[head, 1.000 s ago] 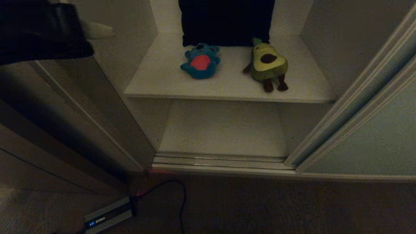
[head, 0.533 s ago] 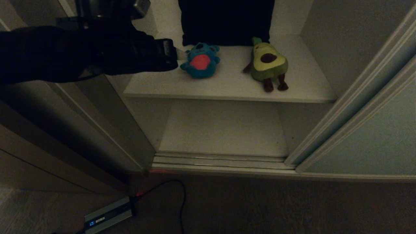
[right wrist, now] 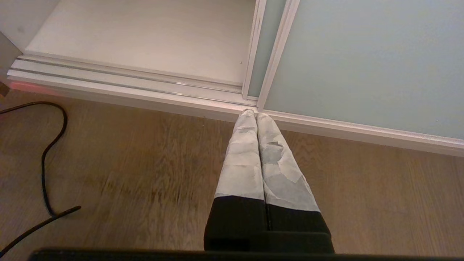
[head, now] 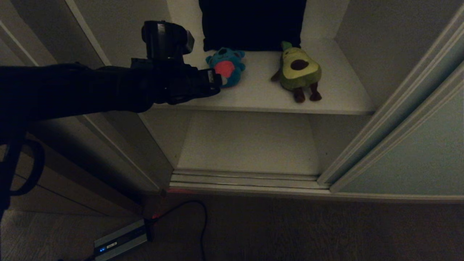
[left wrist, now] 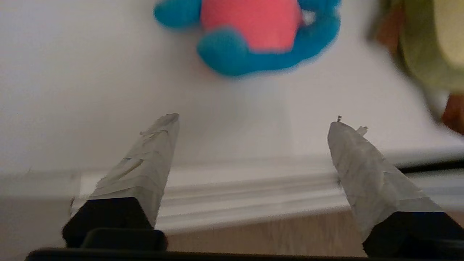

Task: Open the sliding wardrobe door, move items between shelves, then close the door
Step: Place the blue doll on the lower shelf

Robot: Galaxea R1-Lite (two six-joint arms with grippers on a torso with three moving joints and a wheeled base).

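left gripper (left wrist: 253, 119) wide open, held nothing | soft teal monster (head: 225, 67), back of flat white shelf (head: 253, 103) | right gripper (right wrist: 256, 113) shut, empty

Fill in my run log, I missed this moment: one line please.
door: open | left gripper: open, nearing teal toy on upper shelf | avocado: untouched | right gripper: shut, parked

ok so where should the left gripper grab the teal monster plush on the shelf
Probably across the round body of the teal monster, fingers either side of its red-pink belly, coming in from the shelf's open front edge. It lies belly up and faces that edge, and the left gripper already stands open in line with it.
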